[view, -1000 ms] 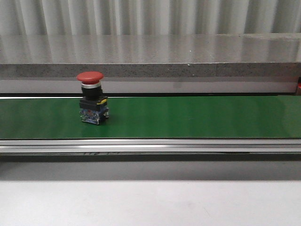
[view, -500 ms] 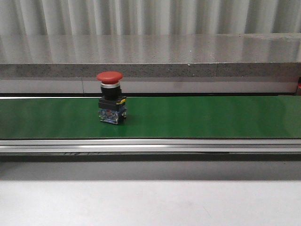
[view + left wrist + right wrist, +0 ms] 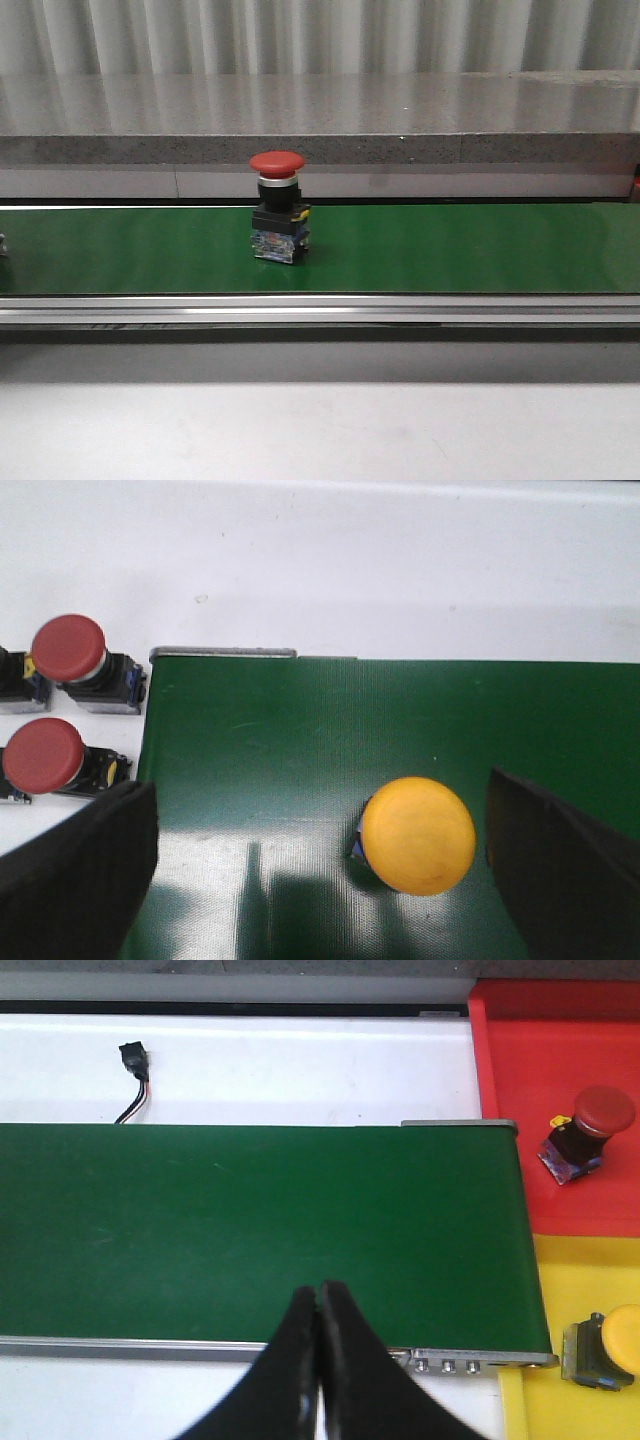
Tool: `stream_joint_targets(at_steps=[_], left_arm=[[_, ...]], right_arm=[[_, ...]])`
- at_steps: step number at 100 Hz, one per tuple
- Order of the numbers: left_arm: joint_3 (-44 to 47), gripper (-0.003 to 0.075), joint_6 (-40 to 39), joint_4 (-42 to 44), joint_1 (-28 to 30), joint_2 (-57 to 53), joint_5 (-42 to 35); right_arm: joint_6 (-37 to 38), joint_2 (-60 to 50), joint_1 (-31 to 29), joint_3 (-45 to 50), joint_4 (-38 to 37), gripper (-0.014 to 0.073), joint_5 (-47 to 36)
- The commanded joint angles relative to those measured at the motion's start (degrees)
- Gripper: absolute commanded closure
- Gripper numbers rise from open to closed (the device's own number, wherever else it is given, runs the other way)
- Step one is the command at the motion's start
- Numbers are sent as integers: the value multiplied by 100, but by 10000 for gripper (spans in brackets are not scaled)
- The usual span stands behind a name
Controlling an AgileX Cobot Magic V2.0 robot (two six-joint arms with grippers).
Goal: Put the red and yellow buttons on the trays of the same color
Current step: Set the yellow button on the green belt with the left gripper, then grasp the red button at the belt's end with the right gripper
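Low in the left wrist frame the left hand [image 3: 320, 880] spreads wide around a yellow button [image 3: 418, 834] on the green belt [image 3: 300, 730], the right hand [image 3: 318, 1360] is pinched closed over bare belt, and a red button [image 3: 278, 207] stands upright mid-frame in the front view.

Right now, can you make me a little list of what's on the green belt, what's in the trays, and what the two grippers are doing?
belt: one red button standing upright on green belt; one yellow button between the open left gripper fingers
red tray: one red button, standing upright
yellow tray: one yellow button
beside belt: two spare red buttons
right gripper: shut, empty
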Motion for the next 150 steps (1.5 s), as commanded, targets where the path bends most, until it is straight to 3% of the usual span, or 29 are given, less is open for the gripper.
stream_joint_targets(at_steps=[1,43,53,67,89,150], left_arm=[[-36,100,21,4,-105,-509,-264],[1457,104,21,4,-159,-2858,-541],[1780,155,21,-35,-159,-3446,-541],[2104,342,21,-60,-159,-4093,-541],[2277,743,21,-60,-159,-4409,-541],[2276,740,21,-60,-159,-4397,-541]], right_arm=[[-49,-59,7,-145,14,661,-314],[-49,-59,7,-145,14,661,-314],[-49,-59,7,-145,14,661,-314],[-49,-59,7,-145,14,661,-314],[-49,-59,7,-145,14,661,-314],[-49,-18,7,-145,14,650,-91]])
